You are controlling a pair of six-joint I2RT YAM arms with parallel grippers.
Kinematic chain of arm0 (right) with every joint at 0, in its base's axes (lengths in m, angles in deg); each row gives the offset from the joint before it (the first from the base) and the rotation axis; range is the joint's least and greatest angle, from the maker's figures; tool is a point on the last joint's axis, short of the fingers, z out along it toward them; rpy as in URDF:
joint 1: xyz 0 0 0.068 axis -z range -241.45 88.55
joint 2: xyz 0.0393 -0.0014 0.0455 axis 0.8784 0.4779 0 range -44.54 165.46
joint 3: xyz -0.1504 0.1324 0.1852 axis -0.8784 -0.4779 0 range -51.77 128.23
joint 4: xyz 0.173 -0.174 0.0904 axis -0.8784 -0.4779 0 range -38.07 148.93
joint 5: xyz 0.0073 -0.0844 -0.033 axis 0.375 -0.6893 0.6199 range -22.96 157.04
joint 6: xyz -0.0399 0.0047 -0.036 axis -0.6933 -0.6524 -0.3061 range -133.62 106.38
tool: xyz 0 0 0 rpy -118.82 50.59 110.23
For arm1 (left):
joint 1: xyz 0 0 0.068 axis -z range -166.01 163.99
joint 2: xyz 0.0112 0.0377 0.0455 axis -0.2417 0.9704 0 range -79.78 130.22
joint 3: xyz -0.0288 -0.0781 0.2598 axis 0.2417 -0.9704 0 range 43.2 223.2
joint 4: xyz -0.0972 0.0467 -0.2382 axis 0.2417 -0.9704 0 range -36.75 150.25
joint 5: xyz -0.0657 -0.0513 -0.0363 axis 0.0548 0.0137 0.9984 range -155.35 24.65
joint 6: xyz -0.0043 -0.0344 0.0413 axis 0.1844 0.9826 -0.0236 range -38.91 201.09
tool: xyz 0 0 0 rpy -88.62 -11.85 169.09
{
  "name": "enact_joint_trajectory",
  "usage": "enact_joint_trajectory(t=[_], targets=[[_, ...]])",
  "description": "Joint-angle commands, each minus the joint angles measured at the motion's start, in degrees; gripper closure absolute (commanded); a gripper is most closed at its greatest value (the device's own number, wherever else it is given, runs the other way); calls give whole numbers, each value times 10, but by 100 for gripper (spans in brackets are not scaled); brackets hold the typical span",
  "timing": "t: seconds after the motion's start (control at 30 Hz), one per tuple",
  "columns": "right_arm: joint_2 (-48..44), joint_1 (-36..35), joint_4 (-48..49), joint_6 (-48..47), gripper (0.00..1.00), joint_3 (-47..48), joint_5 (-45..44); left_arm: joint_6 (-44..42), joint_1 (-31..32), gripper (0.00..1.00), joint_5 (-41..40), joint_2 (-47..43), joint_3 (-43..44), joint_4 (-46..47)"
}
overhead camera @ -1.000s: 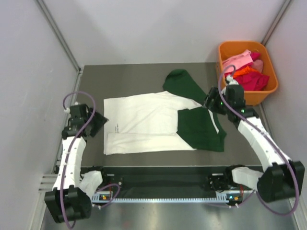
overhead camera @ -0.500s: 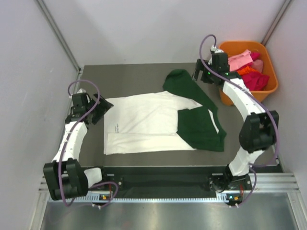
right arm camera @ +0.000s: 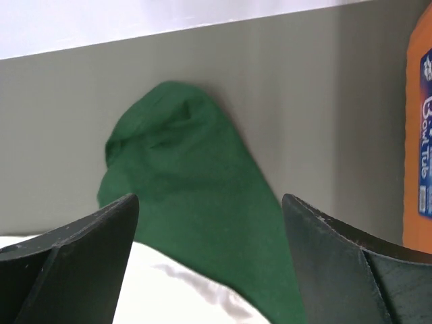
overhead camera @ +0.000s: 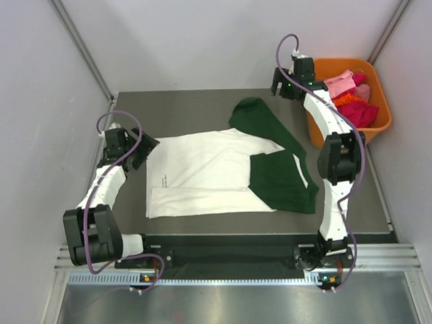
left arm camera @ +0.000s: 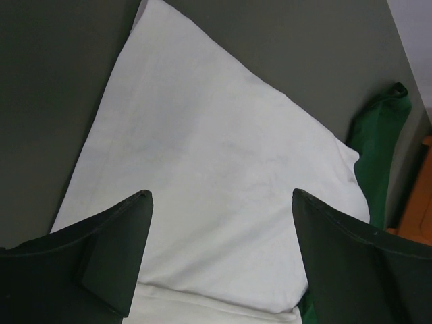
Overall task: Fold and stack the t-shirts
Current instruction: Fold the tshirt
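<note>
The left pincer [left arm camera: 221, 197] is open, its two dark fingers spread wide with nothing between them. It hangs over the left corner of the white shirt [overhead camera: 202, 172], well above the cloth without touching it. The right pincer [right arm camera: 209, 200] is open too, and empty. It is held up at the far right of the surface [overhead camera: 175, 111], beside the orange basket [overhead camera: 378, 125], and points down towards the far tip of the green sleeve [overhead camera: 280, 179].

The white shirt lies flat in the middle of the surface, spread left to right, with a fold line running along its near part and a small dark print near its left edge. Its green sleeves lie at its right end, one of them folded over the white body. The folded sleeve sits near the right front, and the other sleeve stretches away towards the far edge, ending in a rounded tip. Neither pincer touches the shirt.

The basket stands at the far right corner, against the wall, with pink and red clothes [overhead camera: 347, 94] heaped inside.
</note>
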Motion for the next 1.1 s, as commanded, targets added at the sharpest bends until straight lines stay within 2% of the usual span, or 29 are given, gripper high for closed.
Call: enact_joint_trajectory(t=[0.0, 0.17, 0.37, 0.57, 0.87, 1.07], targets=[[48, 18, 29, -1, 13, 55, 31, 4, -1, 12, -1, 10, 0, 42], [133, 19, 23, 14, 14, 160, 73, -7, -1, 12, -11, 16, 0, 44], [195, 19, 96, 48, 16, 168, 105, -14, -1, 12, -16, 22, -1, 47], [247, 19, 129, 81, 21, 190, 148, -14, -1, 13, -19, 27, -6, 52], [276, 17, 134, 82, 29, 198, 162, -37, -1, 13, -107, 52, -2, 54], [297, 18, 152, 105, 38, 199, 202, -65, -2, 14, -149, 116, 41, 49]])
